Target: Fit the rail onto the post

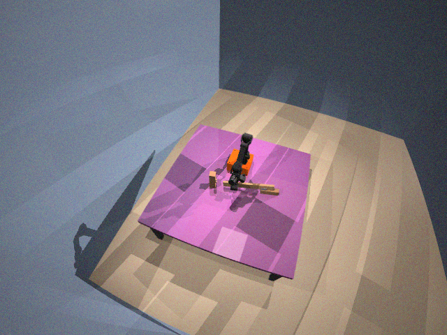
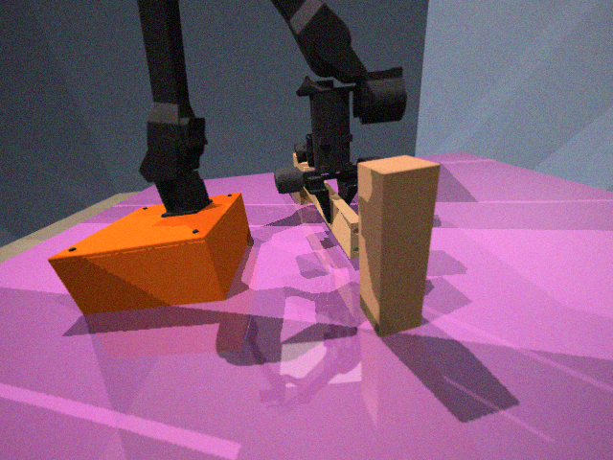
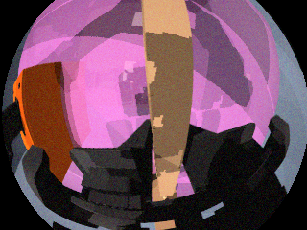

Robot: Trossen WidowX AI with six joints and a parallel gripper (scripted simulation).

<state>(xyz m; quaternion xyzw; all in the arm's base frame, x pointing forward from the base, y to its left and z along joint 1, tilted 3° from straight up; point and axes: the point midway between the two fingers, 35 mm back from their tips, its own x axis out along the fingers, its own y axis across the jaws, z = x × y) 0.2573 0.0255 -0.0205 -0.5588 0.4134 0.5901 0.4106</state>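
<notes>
The wooden rail [image 1: 254, 186] [image 2: 345, 225] [image 3: 169, 72] is held between the fingers of my gripper [image 2: 339, 203] [image 3: 159, 122], which is shut on it. The rail's near end is raised above the table, with two holes in its end face. The wooden post [image 1: 212, 178] [image 2: 403, 238] stands upright; in the top view a gap shows between it and the rail end. The pegs are too small to make out clearly there and are hidden behind the post in the exterior view. The rail's far end is over or beside the footboard block [image 1: 271, 192]; whether it sits in the bracket I cannot tell.
The orange robot base [image 1: 233, 158] [image 2: 148, 257] [image 3: 43, 105] stands beside the rail. The pink table [image 1: 202, 223] [image 2: 163, 396] carries reflections and dark shadows of the arm. The arm reaches over the rail from the base side.
</notes>
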